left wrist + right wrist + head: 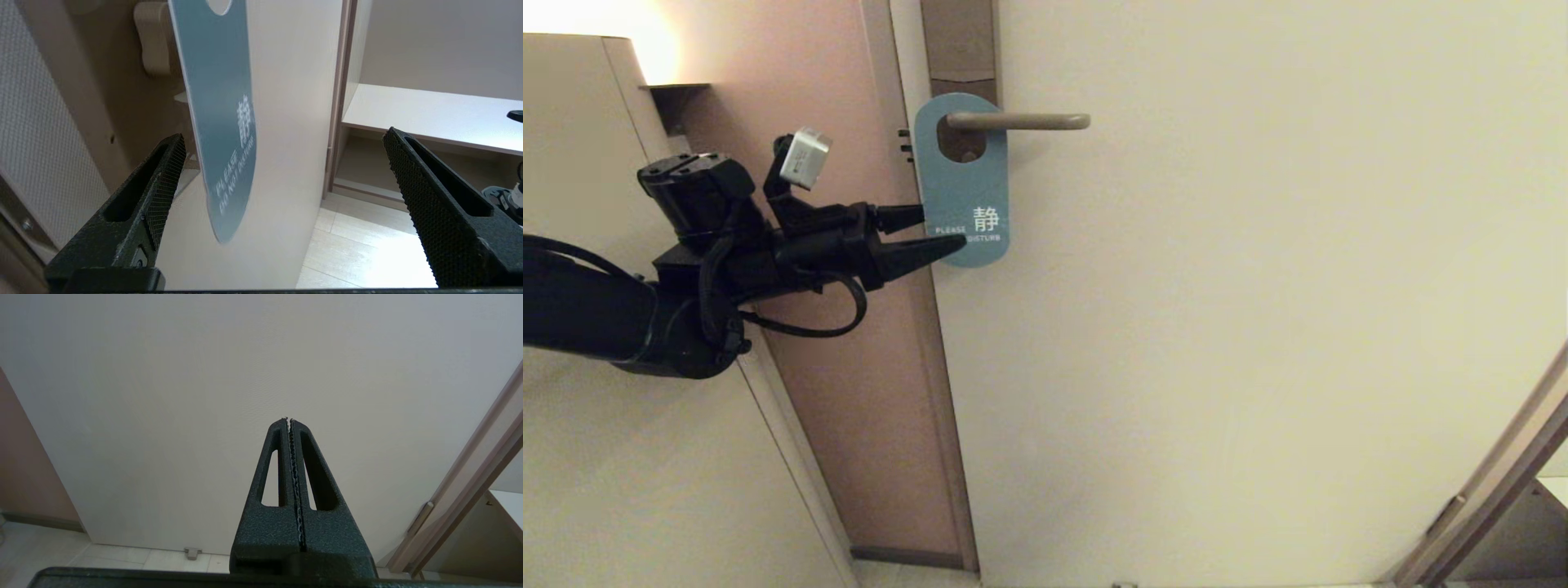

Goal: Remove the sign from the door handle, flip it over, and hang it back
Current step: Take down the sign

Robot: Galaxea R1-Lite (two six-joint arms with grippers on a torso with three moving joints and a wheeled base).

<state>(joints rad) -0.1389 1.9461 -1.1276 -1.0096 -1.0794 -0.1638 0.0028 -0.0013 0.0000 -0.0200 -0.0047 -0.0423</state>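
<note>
The left gripper (943,233) stands wide open at the lower end of the sign (964,192), holding nothing. In the head view its two fingers reach in level from the left, one just behind the card's left edge, the other crossing the front over the printed line. The left wrist view shows the same: the sign (220,122) hangs edge-on in the gap, close to one finger (163,179) and well apart from the other (429,196). Whether the near finger touches the card I cannot tell.

The sign hangs by its oval hole on the handle (1021,122), blue side with white text facing out, against the door (1258,327). It tilts slightly, its lower end out to the right.

I judge this to be the first step, the grasp before the take-off; the sign is not yet gripped, lifted or turned. The next move calls for closing on the lower part of the card flat-on, so that it does not bow or slip out sideways, and then carrying it along the lever toward the free end on the right, keeping the hole clear of the handle until it comes off.

The right gripper (289,420) is clenched shut and empty, parked facing the door.
</note>
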